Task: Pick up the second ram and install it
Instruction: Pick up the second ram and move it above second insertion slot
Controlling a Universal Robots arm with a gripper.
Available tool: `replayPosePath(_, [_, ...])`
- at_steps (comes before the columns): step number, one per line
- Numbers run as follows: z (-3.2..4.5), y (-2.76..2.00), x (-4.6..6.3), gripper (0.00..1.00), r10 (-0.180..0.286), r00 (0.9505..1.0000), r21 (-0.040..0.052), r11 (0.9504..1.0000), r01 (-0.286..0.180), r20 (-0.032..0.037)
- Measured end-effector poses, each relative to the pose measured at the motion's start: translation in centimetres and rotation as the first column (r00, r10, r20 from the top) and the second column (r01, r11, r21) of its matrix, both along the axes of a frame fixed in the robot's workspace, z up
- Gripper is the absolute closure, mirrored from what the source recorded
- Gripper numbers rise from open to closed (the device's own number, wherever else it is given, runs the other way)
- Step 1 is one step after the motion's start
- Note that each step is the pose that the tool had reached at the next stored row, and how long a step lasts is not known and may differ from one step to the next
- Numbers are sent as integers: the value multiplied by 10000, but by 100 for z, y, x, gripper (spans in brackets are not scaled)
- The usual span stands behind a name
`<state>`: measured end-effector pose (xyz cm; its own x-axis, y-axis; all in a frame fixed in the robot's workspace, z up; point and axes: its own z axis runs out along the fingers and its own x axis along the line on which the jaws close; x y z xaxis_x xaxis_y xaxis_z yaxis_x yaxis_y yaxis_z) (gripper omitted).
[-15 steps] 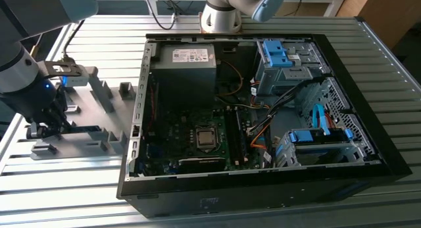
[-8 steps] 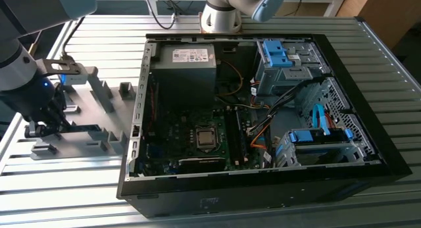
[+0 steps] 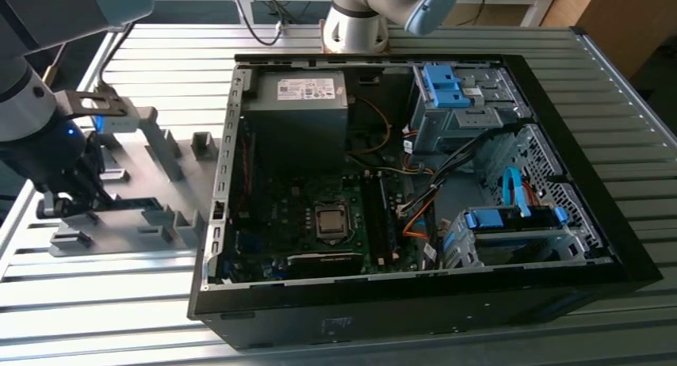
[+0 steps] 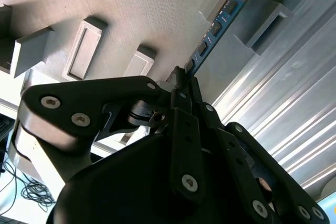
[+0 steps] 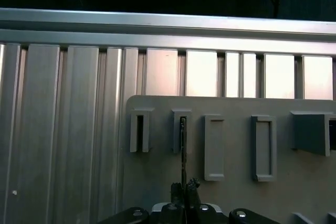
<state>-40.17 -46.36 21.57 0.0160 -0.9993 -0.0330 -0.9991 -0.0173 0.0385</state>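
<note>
In the second wrist view the second ram (image 4: 218, 24), a thin blue board with black chips, runs from my fingertips up to a slotted post of the grey holder tray (image 4: 105, 3). My gripper (image 4: 181, 74) is shut on its near end. The first wrist view has the ram (image 5: 182, 150) edge-on, reaching from a tray (image 5: 236, 192) slot to my gripper (image 5: 185, 186). In the exterior view my gripper (image 3: 59, 203) hangs low over the tray (image 3: 158, 152) at that view's left, apart from the open computer case (image 3: 423, 295).
The case lies open on a ribbed metal table (image 3: 106, 303), showing its motherboard (image 3: 307, 207), power supply (image 3: 301, 104), loose cables and blue drive-bay clips (image 3: 445, 85). The arm's base (image 3: 354, 29) stands behind the case. Several raised posts stand on the tray.
</note>
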Motion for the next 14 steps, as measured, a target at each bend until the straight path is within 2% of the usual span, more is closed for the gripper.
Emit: replayPosePath(14, [138,0,0,86,0,10000,0,10000,0,0])
